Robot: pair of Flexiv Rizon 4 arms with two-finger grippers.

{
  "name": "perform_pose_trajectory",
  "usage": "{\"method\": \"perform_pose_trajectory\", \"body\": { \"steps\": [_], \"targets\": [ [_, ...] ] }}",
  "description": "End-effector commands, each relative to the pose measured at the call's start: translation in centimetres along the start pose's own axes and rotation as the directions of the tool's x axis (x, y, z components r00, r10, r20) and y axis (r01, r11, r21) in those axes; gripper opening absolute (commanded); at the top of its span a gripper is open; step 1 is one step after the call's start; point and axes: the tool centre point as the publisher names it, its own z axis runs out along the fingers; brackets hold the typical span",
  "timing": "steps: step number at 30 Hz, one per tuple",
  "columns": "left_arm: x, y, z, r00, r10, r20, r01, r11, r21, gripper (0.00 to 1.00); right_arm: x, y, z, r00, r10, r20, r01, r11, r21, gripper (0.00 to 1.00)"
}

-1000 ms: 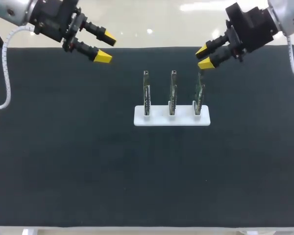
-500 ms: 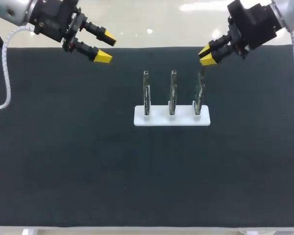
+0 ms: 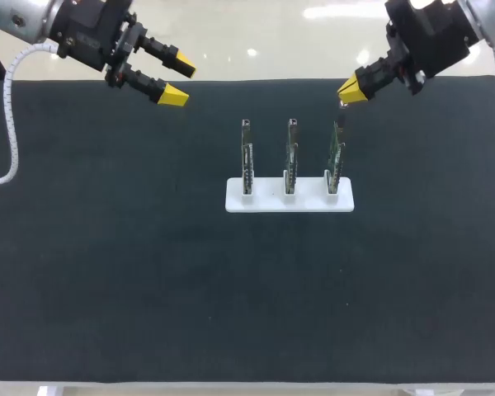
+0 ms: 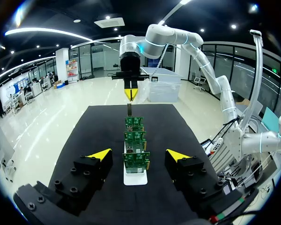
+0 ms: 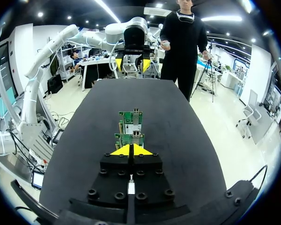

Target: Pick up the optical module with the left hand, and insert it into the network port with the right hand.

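Three green circuit boards stand upright in a white holder [image 3: 268,198] at the middle of the black table: left [image 3: 246,157], middle [image 3: 290,157] and right board [image 3: 336,157]. My right gripper [image 3: 352,89] hangs shut just above and behind the right board's top, with nothing visible between its tips. In the right wrist view the shut tips [image 5: 130,150] cover the nearest board, with the others [image 5: 131,123] ahead. A small metal piece [image 4: 129,108] sticks up from the board under the right gripper [image 4: 129,95]. My left gripper [image 3: 180,81] [image 4: 138,154] is open and empty at the back left.
The black mat [image 3: 107,247] covers the whole tabletop. Its back edge [image 3: 256,80] runs just behind both grippers. The holder with its boards [image 4: 136,159] is the only thing standing on it.
The right gripper's fingers have come together from open to shut, and it has drawn slightly up and to the right. The left arm has stayed still.
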Motion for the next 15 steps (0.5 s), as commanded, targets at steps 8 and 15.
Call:
{"method": "perform_pose_trajectory", "body": {
  "steps": [8, 15],
  "targets": [
    [-0.07, 0.13, 0.03, 1.0, -0.001, -0.004, 0.001, 1.0, 0.002, 1.0, 0.51, -0.88, 0.62, 1.0, -0.019, 0.009, 0.019, 1.0, 0.004, 0.0],
    [-0.07, 0.13, 0.03, 1.0, -0.001, -0.004, 0.001, 1.0, 0.002, 1.0, 0.91, -0.38, 0.94, 1.0, -0.018, 0.018, 0.018, 1.0, 0.004, 0.0]
  ]
}}
